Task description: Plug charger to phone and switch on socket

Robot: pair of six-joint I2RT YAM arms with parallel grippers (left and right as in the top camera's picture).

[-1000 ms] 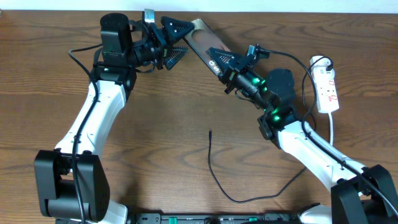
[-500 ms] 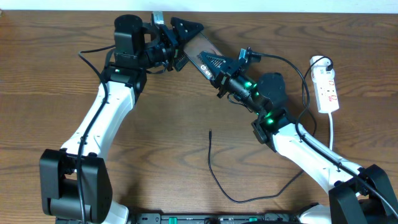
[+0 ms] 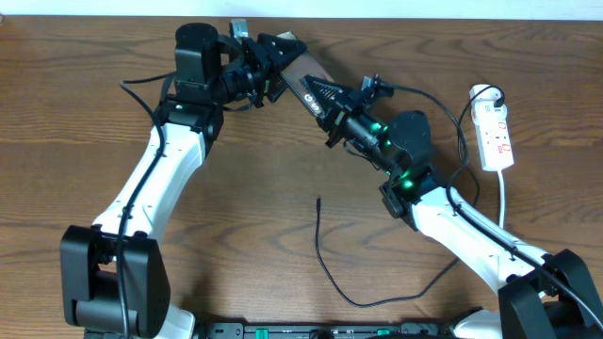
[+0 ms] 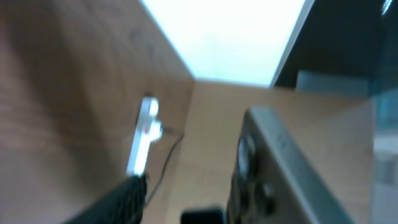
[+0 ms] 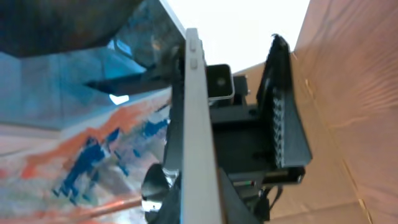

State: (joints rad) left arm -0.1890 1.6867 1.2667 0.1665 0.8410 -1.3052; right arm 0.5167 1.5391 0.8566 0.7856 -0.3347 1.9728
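My right gripper is shut on the lower end of the phone and holds it tilted above the table. In the right wrist view the phone shows edge-on between the jaws. My left gripper is open around the phone's far end. In the left wrist view one finger stands apart from the phone; its other finger is hidden. The charger lies loose on the table, its plug tip pointing away. The socket lies at the far right and shows blurred in the left wrist view.
The socket's white cord runs down the right side past the right arm. The left arm's finger and wrist camera fill the space behind the phone. The table's back edge is close behind both grippers.
The left arm has swung right and brought its gripper around the phone's far end. The right gripper has carried the phone slightly left and to the front. The charger has not moved.
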